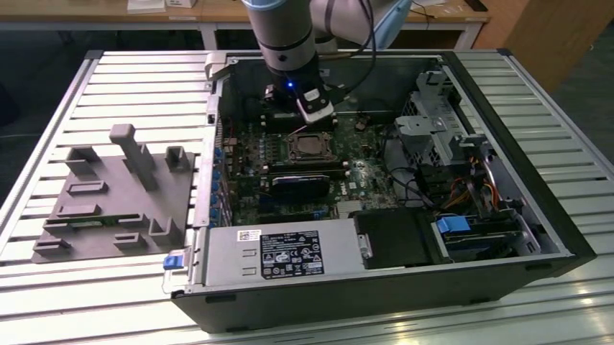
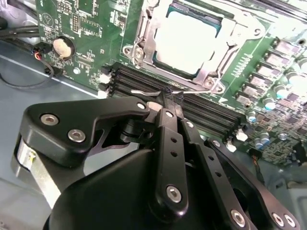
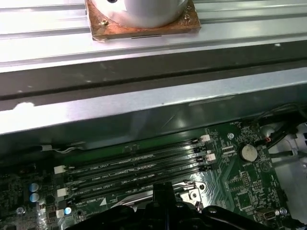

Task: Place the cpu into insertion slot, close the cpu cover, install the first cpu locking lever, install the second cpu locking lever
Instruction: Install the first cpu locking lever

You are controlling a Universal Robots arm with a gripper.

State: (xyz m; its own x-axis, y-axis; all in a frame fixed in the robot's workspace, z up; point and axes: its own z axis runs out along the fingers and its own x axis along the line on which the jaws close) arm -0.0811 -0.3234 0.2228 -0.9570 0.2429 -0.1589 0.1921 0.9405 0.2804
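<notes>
The cpu [image 2: 184, 40] lies flat in the insertion slot [image 1: 309, 146] on the green board. The cpu cover [image 2: 145, 33], a silver frame, is down around it. A thin silver locking lever [image 2: 144, 91] runs along the socket's edge beside the memory slots. My gripper [image 2: 169, 101] is shut, and its tips sit right at this lever wire, touching or nearly touching it. In the exterior view the gripper [image 1: 292, 121] hangs inside the case just behind the socket. The first wrist view has the gripper tip [image 3: 163, 189] over the lever [image 3: 139, 197].
Long black memory slots [image 3: 134, 165] lie under the gripper. A coin battery [image 2: 62, 46] and cables sit nearby. The case wall [image 3: 144, 103] is close behind. A black block [image 1: 298, 185], the power supply [image 1: 278, 255], a drive cage [image 1: 441, 129] and a grey fixture [image 1: 115, 194] also stand around.
</notes>
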